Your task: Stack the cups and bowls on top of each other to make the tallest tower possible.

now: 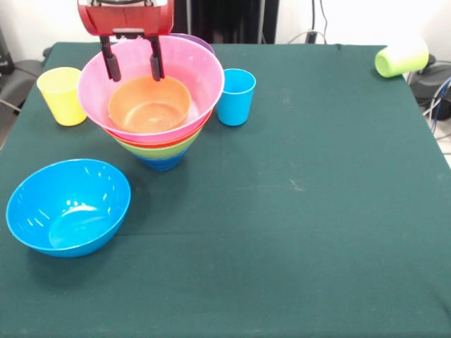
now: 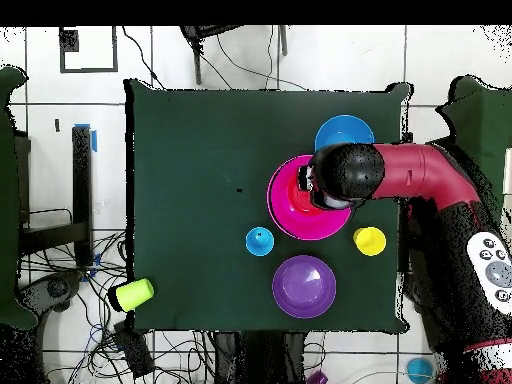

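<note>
Claw [image 1: 134, 67]: the red and black arm's two dark fingers hang spread apart just above the small orange bowl [image 1: 149, 104], gripping nothing, inside the mouth of the tower [image 1: 158, 134].

Largest first, the table [image 1: 317, 211] is covered in dark green cloth. On it, toward one side, stands the tower: a nest of glossy bowls that widens upward, with the pink bowl [image 1: 194, 67] on top, then thin rims of orange-red and lime green, and a small dark blue bowl [image 1: 161, 163] at the base. That makes five bowls in the stack, counting the small orange one lying in the pink one. A light blue bowl [image 1: 68, 206] sits alone on the cloth, near the tower. A purple bowl [image 2: 303, 285] stands apart on the tower's other side, clear only from overhead. Seven bowls in all.

Three cups: a yellow cup [image 1: 63, 95] and a light blue cup [image 1: 235, 96] stand upright, one on either side of the tower and just beside it; a lime green cup [image 1: 400, 57] lies on its side at the table's corner, well apart.

Everything looks like light, stiff, slippery plastic. A bowl is likely best pinched across its thin rim wall, one finger inside and one outside. An upright cup could be taken the same way at its lip. The tower rests on its smallest bowl, so it probably tips easily when nudged.
</note>
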